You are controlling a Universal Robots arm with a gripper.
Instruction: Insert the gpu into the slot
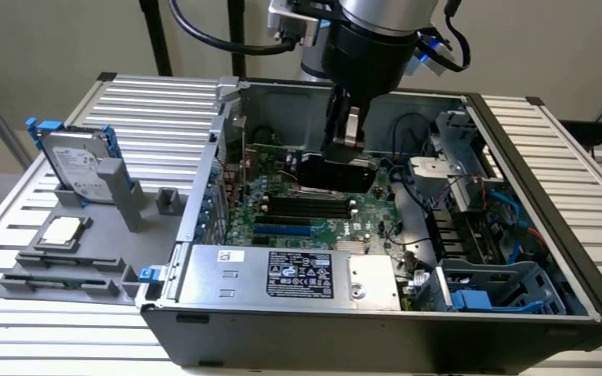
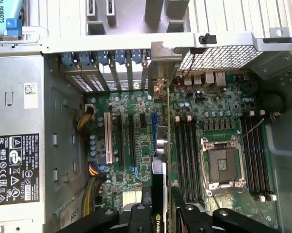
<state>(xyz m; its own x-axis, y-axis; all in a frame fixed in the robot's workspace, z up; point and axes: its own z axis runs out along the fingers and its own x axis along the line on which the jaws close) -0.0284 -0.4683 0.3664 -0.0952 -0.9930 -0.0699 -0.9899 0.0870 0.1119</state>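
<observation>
My gripper (image 1: 341, 151) reaches down into the open computer case (image 1: 552, 258), over the back part of the green motherboard (image 1: 280, 200). It is shut on the gpu (image 1: 317, 167), a thin black card. In the wrist view the gpu (image 2: 159, 187) shows edge-on between the fingers (image 2: 146, 201) of the gripper (image 2: 160, 206), and its silvery bracket (image 2: 160, 60) stands at the case's rear wall. The bright-blue slot (image 1: 283, 231) lies nearer the power supply than the gripper. In the wrist view the slot (image 2: 154, 121) peeks out right beside the card's edge; whether card and slot touch I cannot tell.
A large silver labelled power supply box (image 1: 280, 274) fills the case's front. Black memory strips (image 2: 187, 150) and the open processor socket (image 2: 223, 162) lie beside the card. A white slot (image 2: 107, 138) runs parallel. A hard drive (image 1: 76, 168) stands on a rack at the exterior view's left.
</observation>
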